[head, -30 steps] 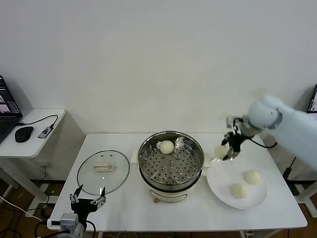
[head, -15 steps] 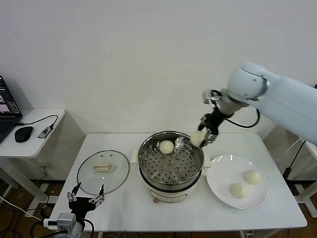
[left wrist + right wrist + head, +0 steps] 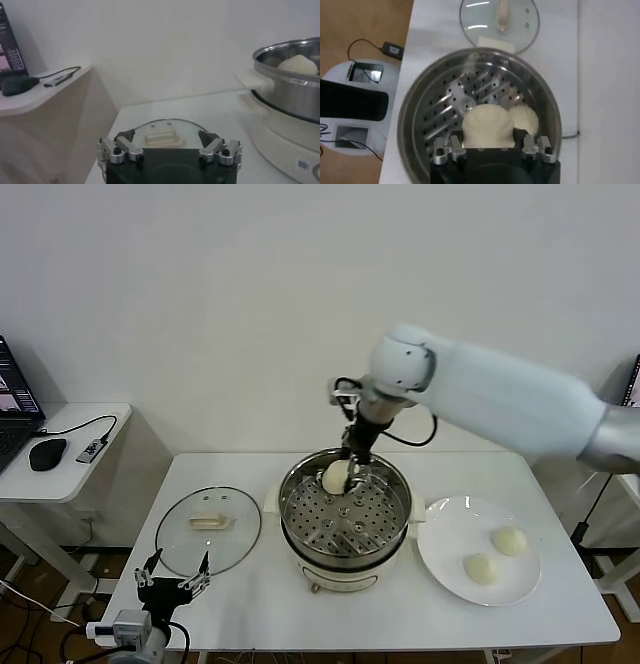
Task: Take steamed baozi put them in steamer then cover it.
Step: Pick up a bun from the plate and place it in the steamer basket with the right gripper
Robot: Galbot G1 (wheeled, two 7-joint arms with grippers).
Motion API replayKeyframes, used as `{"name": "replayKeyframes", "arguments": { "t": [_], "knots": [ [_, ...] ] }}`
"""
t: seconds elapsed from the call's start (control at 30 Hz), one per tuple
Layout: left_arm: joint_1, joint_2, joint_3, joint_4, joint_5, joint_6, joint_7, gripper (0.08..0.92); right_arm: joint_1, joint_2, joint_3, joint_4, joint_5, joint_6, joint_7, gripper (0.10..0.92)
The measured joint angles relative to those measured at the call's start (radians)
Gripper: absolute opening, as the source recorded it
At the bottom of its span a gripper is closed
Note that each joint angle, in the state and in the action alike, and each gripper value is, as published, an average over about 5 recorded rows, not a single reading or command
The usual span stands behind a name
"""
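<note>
My right gripper (image 3: 353, 467) reaches into the back of the steamer (image 3: 292, 524), shut on a cream-white baozi (image 3: 487, 125) held low over the perforated tray. A second baozi (image 3: 526, 118) lies on the tray right beside the held one. In the head view I cannot tell the two apart at the gripper's tip. Two more baozi (image 3: 510, 541) (image 3: 482, 568) rest on the white plate (image 3: 445, 536) to the right of the steamer. The glass cover (image 3: 208, 529) lies flat on the table to the left of the steamer. My left gripper (image 3: 172, 584) hangs open by the table's front left edge, just short of the cover (image 3: 162, 135).
A low side table (image 3: 75, 474) at the far left carries a mouse (image 3: 47, 454), a laptop (image 3: 12, 409) and a cable. A white wall stands close behind the table. The steamer's side handle (image 3: 252, 80) juts toward the cover.
My right gripper has carried the baozi leftward from above the plate to the back of the steamer and risen a little. The left gripper has barely shifted.
</note>
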Motion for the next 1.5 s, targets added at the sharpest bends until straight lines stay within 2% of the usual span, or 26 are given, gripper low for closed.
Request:
{"name": "replayKeyframes", "arguments": {
  "t": [0.5, 1.1, 1.37, 1.5],
  "knots": [
    [-0.013, -0.004, 0.004, 0.024, -0.004, 0.001, 0.001, 0.823, -0.12, 0.115, 0.011, -0.107, -0.065, 0.0, 0.029, 0.611],
    [-0.023, -0.011, 0.01, 0.042, -0.004, 0.0, 0.002, 0.823, -0.183, 0.17, 0.039, -0.168, -0.101, 0.008, 0.047, 0.619],
    [-0.025, -0.012, 0.012, 0.047, -0.003, 0.0, 0.003, 0.823, -0.185, 0.164, 0.052, -0.16, -0.099, 0.008, 0.054, 0.799],
    [-0.027, -0.012, 0.014, 0.047, -0.002, 0.0, 0.004, 0.823, -0.173, 0.146, 0.06, -0.142, -0.096, 0.007, 0.05, 0.821]
  ]
}}
